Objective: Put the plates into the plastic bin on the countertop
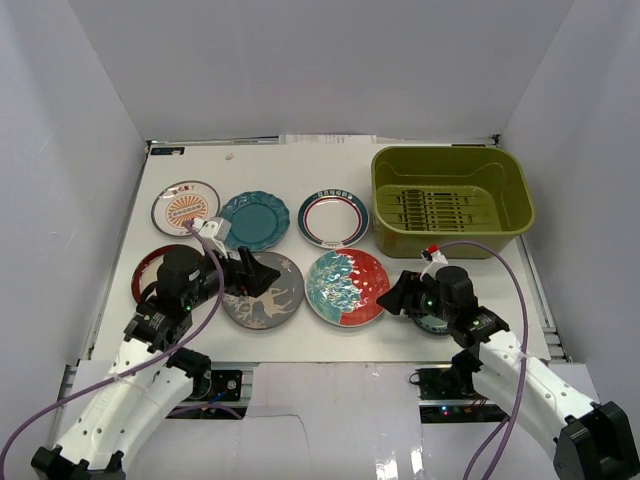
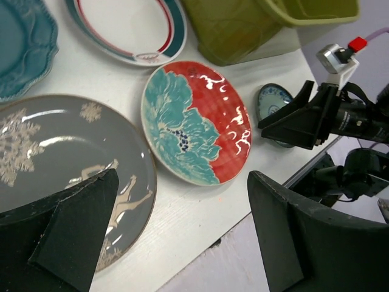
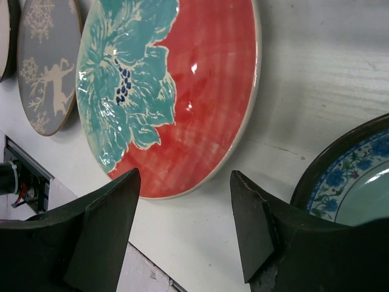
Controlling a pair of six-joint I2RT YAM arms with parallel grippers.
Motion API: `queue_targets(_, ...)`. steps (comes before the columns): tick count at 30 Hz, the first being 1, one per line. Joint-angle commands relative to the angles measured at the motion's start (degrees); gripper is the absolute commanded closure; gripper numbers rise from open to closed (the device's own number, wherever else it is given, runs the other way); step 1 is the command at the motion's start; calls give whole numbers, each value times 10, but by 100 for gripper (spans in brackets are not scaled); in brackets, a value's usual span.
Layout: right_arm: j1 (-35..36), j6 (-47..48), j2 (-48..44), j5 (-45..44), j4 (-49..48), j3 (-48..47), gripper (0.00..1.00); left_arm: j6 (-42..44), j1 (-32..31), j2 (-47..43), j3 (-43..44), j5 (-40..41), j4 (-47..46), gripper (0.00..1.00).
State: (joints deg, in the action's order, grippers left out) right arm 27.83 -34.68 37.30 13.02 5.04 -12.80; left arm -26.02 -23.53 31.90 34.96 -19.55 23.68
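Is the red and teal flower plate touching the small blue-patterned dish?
Apart: the right wrist view shows bare countertop between the red-and-teal plate and the small dish.

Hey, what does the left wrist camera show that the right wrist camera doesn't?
Only left wrist: the green bin, the white red-rimmed plate, the teal scalloped plate. Only right wrist: a dark-rimmed plate sliver at its left edge. Both: the red-and-teal plate, the grey deer plate, the small blue-patterned dish.

White walls (image 1: 320, 60), small dark label (image 1: 167, 151)
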Motion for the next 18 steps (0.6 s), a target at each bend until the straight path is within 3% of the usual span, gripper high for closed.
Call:
queue_targets(1,4,-20,19,-8,-46,10,33,-34,-1,19,34,48,74,2)
queue_targets(8,3,-50,35,-55,-77,28,36,-54,0,54,34,86,96,2)
queue_targets(18,4,-133,123,-32,-235,84,46,-21,0,75,16,59,46,2)
